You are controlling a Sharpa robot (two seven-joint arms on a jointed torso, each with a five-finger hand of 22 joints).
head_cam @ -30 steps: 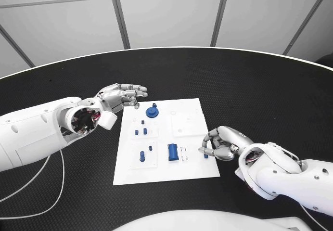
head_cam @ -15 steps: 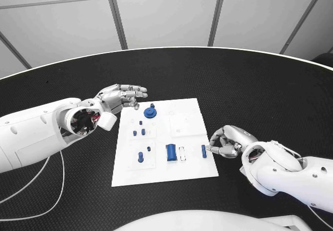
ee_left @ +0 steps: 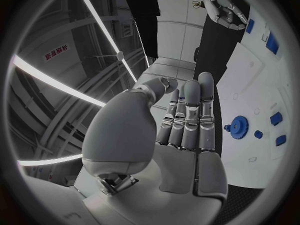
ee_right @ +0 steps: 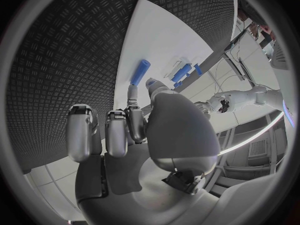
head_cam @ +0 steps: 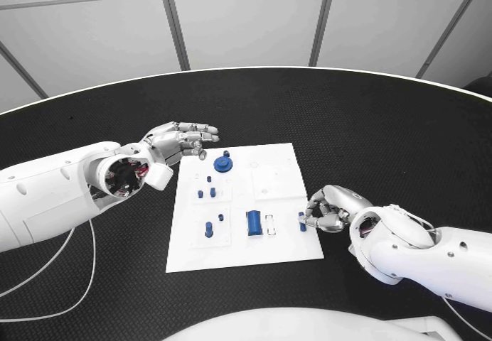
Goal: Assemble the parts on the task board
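The flat white rectangular task board (head_cam: 276,252) lies in the middle of the round black textured table (head_cam: 389,128), its long sides running away from the robot. Small blue plastic parts sit on it: a round toothed blue gear-like piece (head_cam: 224,165) near the far left corner, small blue pegs (head_cam: 212,192) just below it, a short blue pin (head_cam: 208,229) lower on the left, a thick blue cylinder lying on its side near the middle, and a slim blue rod (head_cam: 301,222) by the right edge, lying flat on the white surface.

The silver many-fingered right hand (head_cam: 328,209) rests at the board's right edge with its fingers curled inward, fingertips just beside the slim rod; in the right wrist view the rod (ee_right: 140,71) lies apart from the fingers, which hold nothing. The silver left hand (head_cam: 183,141) hovers off the far left corner of the board, palm open, fingers nearly straight and side by side, empty
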